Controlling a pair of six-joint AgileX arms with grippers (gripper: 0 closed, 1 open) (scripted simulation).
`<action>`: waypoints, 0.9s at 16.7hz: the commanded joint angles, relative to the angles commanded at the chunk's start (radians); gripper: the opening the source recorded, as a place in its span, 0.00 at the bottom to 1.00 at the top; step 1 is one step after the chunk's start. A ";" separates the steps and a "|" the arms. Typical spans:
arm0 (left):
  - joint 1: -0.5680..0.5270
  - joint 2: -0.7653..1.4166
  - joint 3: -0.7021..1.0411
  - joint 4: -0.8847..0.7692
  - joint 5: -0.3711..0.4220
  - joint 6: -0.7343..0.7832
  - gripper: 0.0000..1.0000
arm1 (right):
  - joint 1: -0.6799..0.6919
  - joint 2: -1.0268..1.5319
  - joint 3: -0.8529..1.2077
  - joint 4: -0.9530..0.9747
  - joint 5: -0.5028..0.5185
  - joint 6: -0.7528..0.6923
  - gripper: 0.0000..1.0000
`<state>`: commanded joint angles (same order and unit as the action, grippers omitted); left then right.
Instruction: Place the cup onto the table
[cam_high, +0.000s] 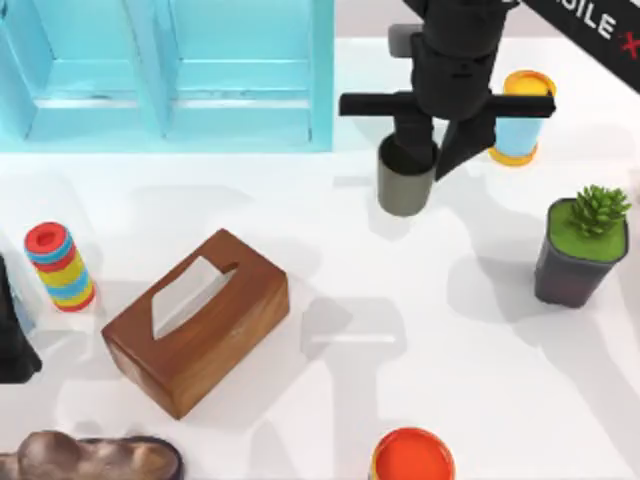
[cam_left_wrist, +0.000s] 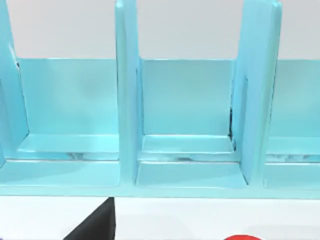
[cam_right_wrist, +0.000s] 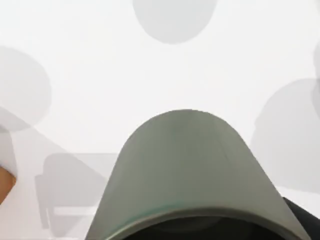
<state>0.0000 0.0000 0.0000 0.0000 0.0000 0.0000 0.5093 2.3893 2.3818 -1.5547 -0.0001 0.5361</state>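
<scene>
The grey-olive cup (cam_high: 405, 185) hangs upright under my right gripper (cam_high: 437, 150), just in front of the cabinet's right end. One dark finger reaches into the cup's mouth and the other sits outside its wall, so the gripper is shut on the rim. In the right wrist view the cup (cam_right_wrist: 190, 170) fills the near field, with the white table (cam_right_wrist: 150, 75) and soft shadows beyond it. The glossy table (cam_high: 420, 300) spreads below. My left arm (cam_high: 12, 340) stays parked at the left edge.
A light blue shelf cabinet (cam_high: 170, 70) spans the back left. A blue cylinder with yellow ends (cam_high: 520, 125) stands just right of the gripper. A potted plant (cam_high: 580, 250), wooden tissue box (cam_high: 195, 320), striped ring toy (cam_high: 60, 265), orange-topped container (cam_high: 412, 458) and brown lump (cam_high: 90, 458) lie around.
</scene>
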 joint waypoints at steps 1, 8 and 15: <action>0.000 0.000 0.000 0.000 0.000 0.000 1.00 | 0.003 -0.004 -0.033 0.031 0.001 0.001 0.00; 0.000 0.000 0.000 0.000 0.000 0.000 1.00 | 0.020 -0.023 -0.260 0.235 0.002 0.015 0.00; 0.000 0.000 0.000 0.000 0.000 0.000 1.00 | 0.020 -0.023 -0.261 0.235 0.002 0.015 0.30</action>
<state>0.0000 0.0000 0.0000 0.0000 0.0000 0.0000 0.5292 2.3665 2.1212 -1.3193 0.0015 0.5507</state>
